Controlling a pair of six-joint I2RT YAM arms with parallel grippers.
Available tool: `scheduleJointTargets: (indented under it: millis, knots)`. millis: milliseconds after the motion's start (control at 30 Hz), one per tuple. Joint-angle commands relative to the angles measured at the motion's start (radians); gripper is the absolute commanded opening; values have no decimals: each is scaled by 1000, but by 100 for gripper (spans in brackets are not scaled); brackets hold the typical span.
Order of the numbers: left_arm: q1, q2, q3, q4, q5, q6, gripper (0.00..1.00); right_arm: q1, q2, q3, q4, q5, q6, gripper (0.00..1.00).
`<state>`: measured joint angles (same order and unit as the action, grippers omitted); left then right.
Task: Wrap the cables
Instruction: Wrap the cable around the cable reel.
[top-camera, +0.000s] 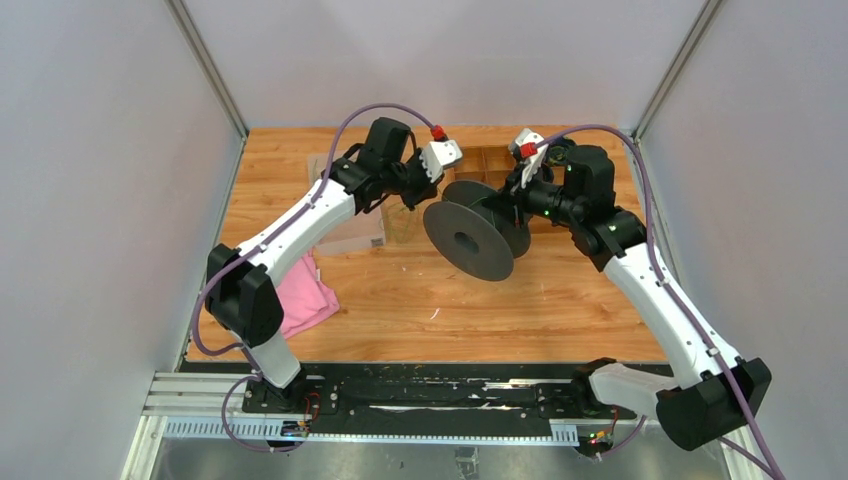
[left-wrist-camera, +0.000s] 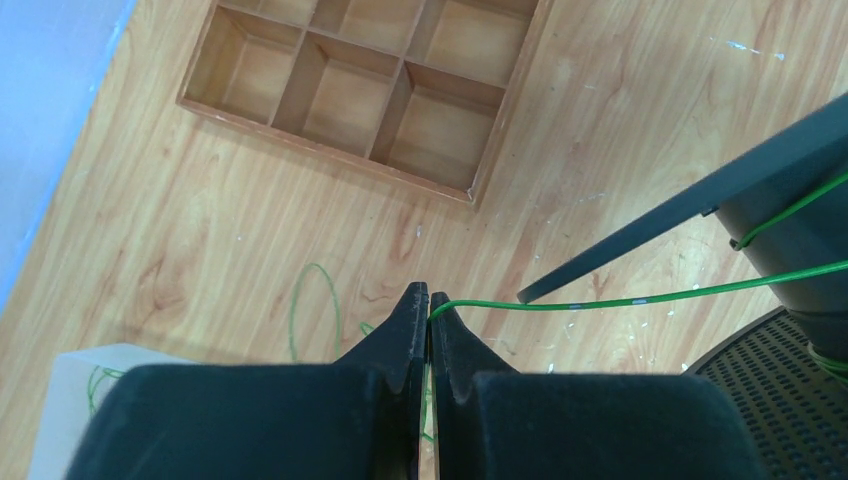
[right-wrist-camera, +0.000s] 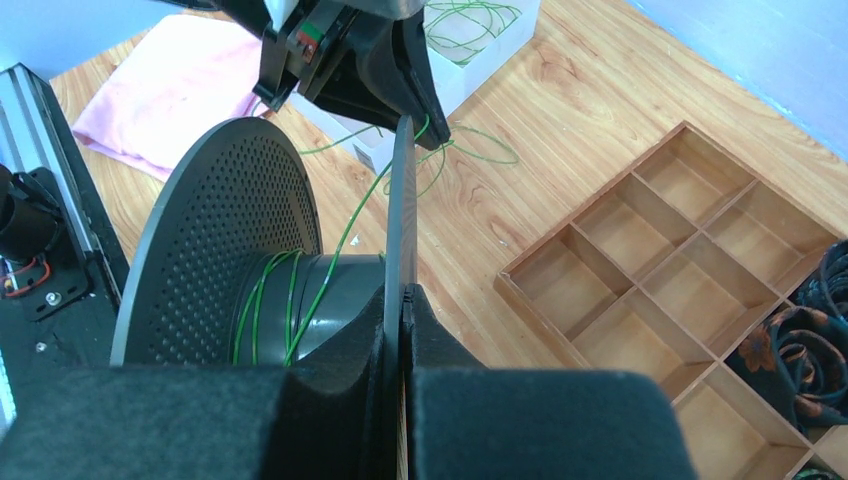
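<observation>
The right end effector (right-wrist-camera: 402, 300) pinches a flange of the black spool (right-wrist-camera: 230, 210) toward the far edge of the desk (top-camera: 560, 310), while the left end effector (left-wrist-camera: 430, 305), pressed together, grips the green cable (left-wrist-camera: 640, 298), apparently taut to the spool's core.

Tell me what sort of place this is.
Likely a robot lab test cell: plain pale walls enclose a wooden table, and the left arm and right arm are bolted to a metal rail.
</observation>
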<state>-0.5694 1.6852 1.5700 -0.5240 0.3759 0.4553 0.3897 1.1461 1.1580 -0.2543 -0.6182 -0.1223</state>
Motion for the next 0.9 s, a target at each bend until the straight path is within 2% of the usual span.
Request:
scheduleJointTargets:
  millis: [0,367,667,867]
  knots:
    - [16,-36,-29,82,31,-27,4,-22,7,68,11,9,77,0]
    - [17,-71,-144,165,65,-70,8,-55,21,117,27,-35,160,1]
    - [28,-101,-277,341,113,-193,8,-100,34,167,38,-57,241,1]
    - [32,-86,-339,448,124,-278,12,-120,36,189,41,-59,264,1]
